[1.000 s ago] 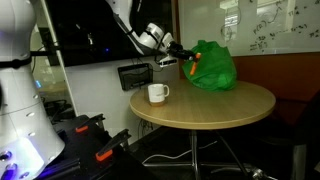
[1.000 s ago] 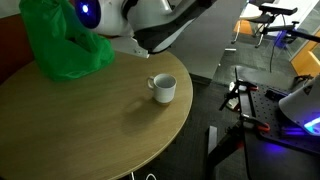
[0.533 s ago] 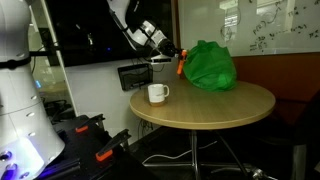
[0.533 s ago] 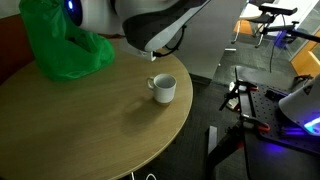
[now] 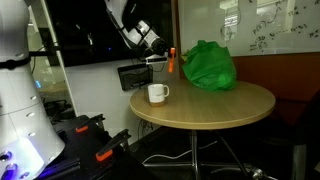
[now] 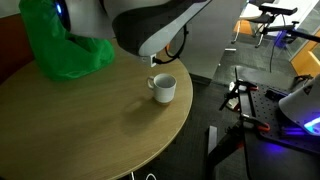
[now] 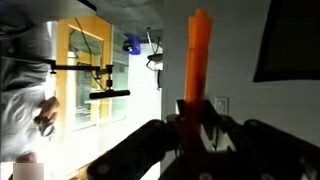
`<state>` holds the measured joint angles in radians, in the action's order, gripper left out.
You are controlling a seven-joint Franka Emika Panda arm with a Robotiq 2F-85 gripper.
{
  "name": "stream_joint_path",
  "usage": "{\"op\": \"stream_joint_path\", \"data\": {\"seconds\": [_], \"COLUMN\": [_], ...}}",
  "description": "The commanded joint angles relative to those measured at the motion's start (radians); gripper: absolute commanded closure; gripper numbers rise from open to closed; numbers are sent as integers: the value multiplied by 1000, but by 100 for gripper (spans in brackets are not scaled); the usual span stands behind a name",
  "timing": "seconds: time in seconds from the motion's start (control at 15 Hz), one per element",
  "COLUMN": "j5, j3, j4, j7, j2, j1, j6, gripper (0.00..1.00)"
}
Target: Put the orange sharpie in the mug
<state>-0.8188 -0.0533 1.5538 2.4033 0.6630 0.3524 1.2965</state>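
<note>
Now clenched on the sharpie (image 7: pixel 199 55), held upright in the gripper (image 7: pixel 198 120), above the desk (image 5: pixel 225 108), near the mug (image 5: pixel 157 93). Picked up already; yet to line up, lower in, let go.

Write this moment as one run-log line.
gripper: shut on orange sharpie, held upright | mug: on table, sharpie not in it

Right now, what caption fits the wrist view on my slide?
Gripper clamps the orange sharpie, which points up in the frame.
</note>
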Motion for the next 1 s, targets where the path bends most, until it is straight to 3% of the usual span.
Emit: {"op": "stream_joint_path", "data": {"seconds": [0.0,0.33,0.93], "j5": [28,120,243], "j3": [32,52,45], "j4": [-34,-67,-157], "j7": [83,190,217], "j2": [26,66,145], "j1": [2,9,18], "j6": [-73,-143,-175], "gripper": [95,95,95]}}
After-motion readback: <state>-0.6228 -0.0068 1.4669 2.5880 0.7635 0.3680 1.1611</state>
